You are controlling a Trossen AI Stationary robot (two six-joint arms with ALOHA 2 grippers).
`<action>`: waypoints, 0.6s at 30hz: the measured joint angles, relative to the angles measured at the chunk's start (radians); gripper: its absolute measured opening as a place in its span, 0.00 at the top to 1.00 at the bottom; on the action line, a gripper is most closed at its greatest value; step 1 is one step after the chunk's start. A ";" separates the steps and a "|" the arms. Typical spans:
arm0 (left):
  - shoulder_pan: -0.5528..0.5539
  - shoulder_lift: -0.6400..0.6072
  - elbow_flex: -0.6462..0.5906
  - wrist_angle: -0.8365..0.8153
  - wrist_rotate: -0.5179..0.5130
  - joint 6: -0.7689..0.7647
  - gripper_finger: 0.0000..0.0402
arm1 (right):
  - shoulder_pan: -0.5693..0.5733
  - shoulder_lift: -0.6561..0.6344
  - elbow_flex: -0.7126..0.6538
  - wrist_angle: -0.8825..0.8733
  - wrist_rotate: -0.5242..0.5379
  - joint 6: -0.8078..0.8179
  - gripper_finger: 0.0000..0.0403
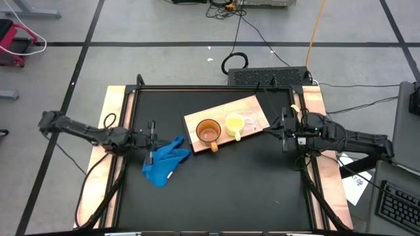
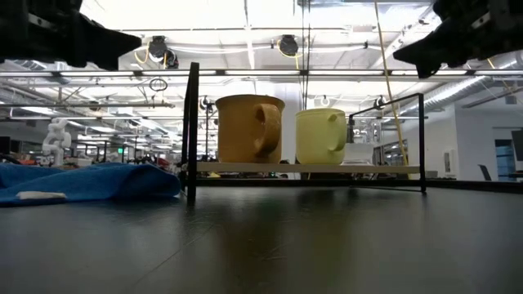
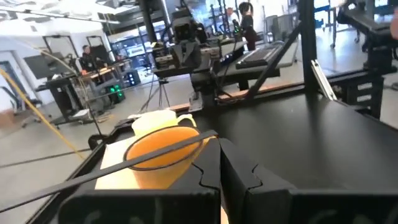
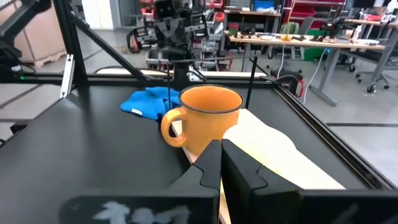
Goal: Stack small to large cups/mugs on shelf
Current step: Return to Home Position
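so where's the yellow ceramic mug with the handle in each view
high view: the yellow ceramic mug sits mid-board, between the orange-brown ceramic mug and the small clear plastic cup.
low view: the mug is right of centre, beside the orange-brown mug.
left wrist view: its upper part and handle behind the orange-brown mug.
right wrist view: not clearly visible.
shared landmark: the flat light-wood board beneath.

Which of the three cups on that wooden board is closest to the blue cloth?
The large orange-brown mug, at the row's end nearest the blue cloth; the yellow mug stands mid-row and the clear cup at the far end.
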 joint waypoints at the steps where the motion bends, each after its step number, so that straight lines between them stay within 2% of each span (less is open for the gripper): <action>1: 0.021 -0.005 0.000 0.000 0.018 -0.007 1.00 | 0.000 -0.006 -0.008 0.007 0.000 0.005 1.00; 6: 0.094 -0.050 0.000 -0.035 0.137 -0.026 1.00 | 0.000 -0.070 -0.057 0.034 -0.026 0.014 1.00; 14: 0.129 -0.153 -0.002 -0.163 0.157 -0.075 1.00 | 0.000 -0.213 -0.108 -0.003 -0.043 0.069 1.00; 18: 0.143 -0.198 -0.016 -0.172 0.257 -0.093 1.00 | 0.000 -0.248 -0.109 -0.034 -0.049 0.067 1.00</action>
